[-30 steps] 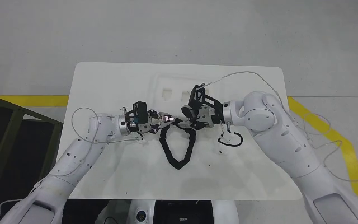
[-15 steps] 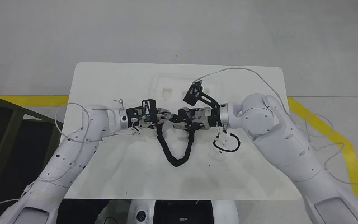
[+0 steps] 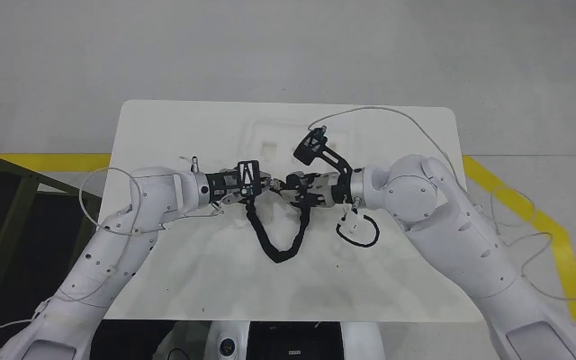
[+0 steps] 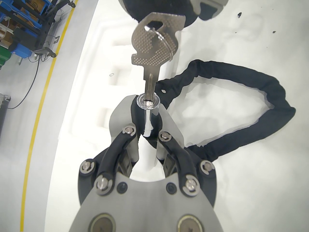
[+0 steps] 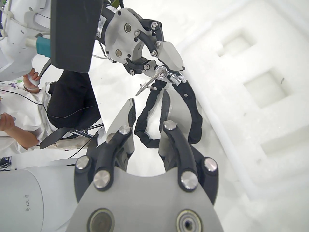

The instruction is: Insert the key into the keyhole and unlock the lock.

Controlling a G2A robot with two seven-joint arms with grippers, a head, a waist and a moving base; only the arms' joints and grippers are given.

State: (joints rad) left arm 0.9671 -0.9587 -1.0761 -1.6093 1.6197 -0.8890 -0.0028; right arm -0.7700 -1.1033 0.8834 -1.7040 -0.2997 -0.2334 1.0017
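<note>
Holding the lock (image 4: 147, 103), your left hand (image 4: 146, 118) is closed on its barrel, with the key (image 4: 154, 47) seated in the keyhole. Your right hand (image 5: 147, 102) stands open just beside it. I judge the key stiff, thin and slippery: pinch its flat dimpled head.

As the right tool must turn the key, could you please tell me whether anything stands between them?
Nothing visible does. The open right tool sits short of the key, which is in the keyhole of the lock gripped by the left tool. The chain hangs from the lock, off that line.
</note>
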